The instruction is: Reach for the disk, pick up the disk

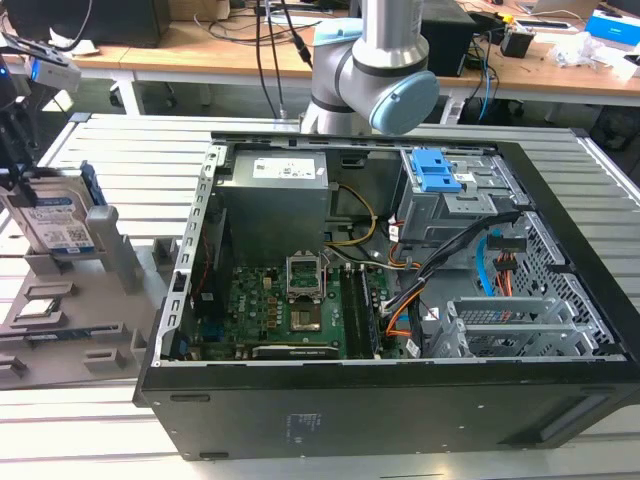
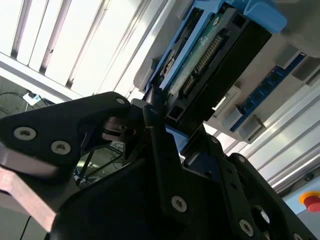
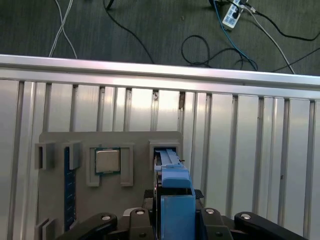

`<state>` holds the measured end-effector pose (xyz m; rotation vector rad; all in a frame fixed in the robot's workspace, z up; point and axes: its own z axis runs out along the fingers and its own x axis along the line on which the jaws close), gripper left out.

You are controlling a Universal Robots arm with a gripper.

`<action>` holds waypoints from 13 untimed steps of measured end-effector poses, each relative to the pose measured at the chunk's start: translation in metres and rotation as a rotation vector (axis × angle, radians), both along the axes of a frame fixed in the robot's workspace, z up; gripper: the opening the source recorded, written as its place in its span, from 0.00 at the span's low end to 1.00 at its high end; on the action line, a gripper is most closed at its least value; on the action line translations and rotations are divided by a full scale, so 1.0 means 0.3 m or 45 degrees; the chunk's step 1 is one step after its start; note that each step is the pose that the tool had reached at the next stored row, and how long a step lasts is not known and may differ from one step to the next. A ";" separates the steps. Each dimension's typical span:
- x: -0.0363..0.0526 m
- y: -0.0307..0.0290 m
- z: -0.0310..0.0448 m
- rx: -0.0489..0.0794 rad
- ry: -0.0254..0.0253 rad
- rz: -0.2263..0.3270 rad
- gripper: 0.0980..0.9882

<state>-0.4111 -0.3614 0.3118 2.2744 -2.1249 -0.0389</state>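
Far at the exterior view's left, cut off by the frame edge: one gripper [image 1: 20, 160], clamped on the one disk [image 1: 55, 215]. Stood upright, label outward, over a grey fixture plate [image 1: 140, 305]; lower edge hidden behind a post, so possibly seated in its slot. Flanked in the first wrist view by black fingers [image 3: 135, 222], with one processor chip [image 3: 107, 161] lying in a pocket beside. Centre to right: one open computer case [image 1: 350, 400], holding one grey power-supply box [image 1: 275, 200] and one blue latch [image 1: 440, 170]. Behind it, cropped above: one arm [image 1: 370, 70].
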 end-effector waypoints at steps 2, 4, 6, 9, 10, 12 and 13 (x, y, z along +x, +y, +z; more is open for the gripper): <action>0.000 0.000 0.008 0.000 0.0000 0.000 0.30; 0.000 0.000 0.018 0.000 0.0000 0.000 0.30; 0.000 0.000 0.032 0.000 0.0000 0.000 0.30; 0.000 0.000 0.056 0.000 0.0000 0.000 0.30; 0.000 0.000 0.063 0.000 0.0000 0.000 0.30; 0.000 0.000 0.072 0.000 -0.0001 0.000 0.30; 0.000 0.000 0.076 0.000 -0.0001 0.000 0.30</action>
